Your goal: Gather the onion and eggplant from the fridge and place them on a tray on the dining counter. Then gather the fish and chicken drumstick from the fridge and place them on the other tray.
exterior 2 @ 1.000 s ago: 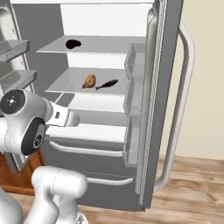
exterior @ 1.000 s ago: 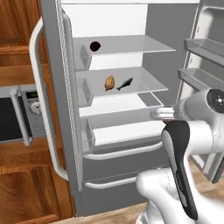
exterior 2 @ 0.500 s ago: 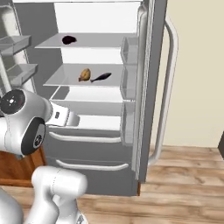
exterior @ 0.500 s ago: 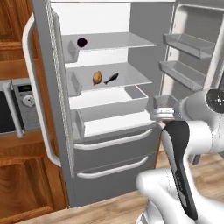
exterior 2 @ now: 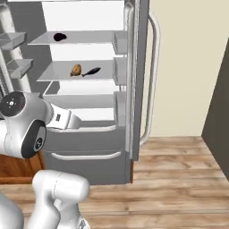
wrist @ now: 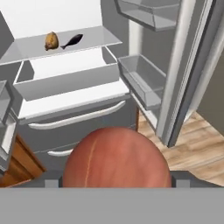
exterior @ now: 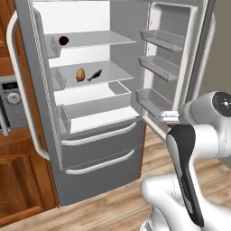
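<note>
A big round red-brown onion (wrist: 116, 157) sits at the bottom of the hand view, and my gripper (exterior: 166, 116) is shut on it; its fingers show on either side of the onion. The gripper hangs in front of the open fridge, below its right door bins. On the fridge's upper shelf lies the dark eggplant (exterior: 63, 40) (exterior 2: 60, 37). One shelf lower, the brown chicken drumstick (exterior: 80, 74) (exterior 2: 76, 69) (wrist: 51, 40) lies beside the dark fish (exterior: 94, 75) (exterior 2: 91, 71) (wrist: 72, 41). The trays are out of view.
Both fridge doors stand open; the right door (exterior: 164, 67) carries bins and juts toward me. Freezer drawers (exterior: 99, 140) close the fridge's bottom. A wooden cabinet with an oven panel (exterior: 11, 103) stands to the left. Wooden floor (exterior 2: 179, 179) stretches off right, along a beige wall.
The whole picture has shifted: the base has backed off and turned right, so the fridge sits further left and smaller. The arm holds its pose with the onion.
</note>
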You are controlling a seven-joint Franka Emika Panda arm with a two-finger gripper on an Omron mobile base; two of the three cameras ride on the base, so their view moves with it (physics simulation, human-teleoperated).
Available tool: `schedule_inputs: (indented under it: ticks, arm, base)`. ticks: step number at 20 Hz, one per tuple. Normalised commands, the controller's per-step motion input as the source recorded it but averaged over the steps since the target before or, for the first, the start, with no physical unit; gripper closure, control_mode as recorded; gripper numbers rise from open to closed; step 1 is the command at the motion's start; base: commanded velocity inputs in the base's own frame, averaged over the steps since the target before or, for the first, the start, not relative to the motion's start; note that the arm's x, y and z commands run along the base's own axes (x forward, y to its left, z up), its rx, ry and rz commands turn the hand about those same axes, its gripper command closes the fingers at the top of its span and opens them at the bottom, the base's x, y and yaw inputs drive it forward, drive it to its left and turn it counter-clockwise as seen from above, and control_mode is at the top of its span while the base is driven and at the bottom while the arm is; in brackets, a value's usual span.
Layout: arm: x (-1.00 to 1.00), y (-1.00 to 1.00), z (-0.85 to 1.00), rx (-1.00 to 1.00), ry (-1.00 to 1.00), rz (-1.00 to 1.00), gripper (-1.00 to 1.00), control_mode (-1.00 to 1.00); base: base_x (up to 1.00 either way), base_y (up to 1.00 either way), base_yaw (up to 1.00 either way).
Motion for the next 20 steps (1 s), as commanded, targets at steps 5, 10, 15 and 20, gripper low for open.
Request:
schedule_inputs:
  ticks: [5,10,15,20]
  arm:
    - [0.0,0.0,0.0,0.0,0.0,0.0,1.0,1.0]
    - [0.0,0.0,0.0,0.0,0.0,0.0,1.0,1.0]
    - [0.0,0.0,0.0,0.0,0.0,0.0,1.0,1.0]
    - [0.0,0.0,0.0,0.0,0.0,0.0,1.0,1.0]
  base:
    - [-0.44,0.0,-0.32]
    - [-0.46,0.0,-0.37]
    - [-0.41,0.0,-0.42]
    - [-0.37,0.0,-0.44]
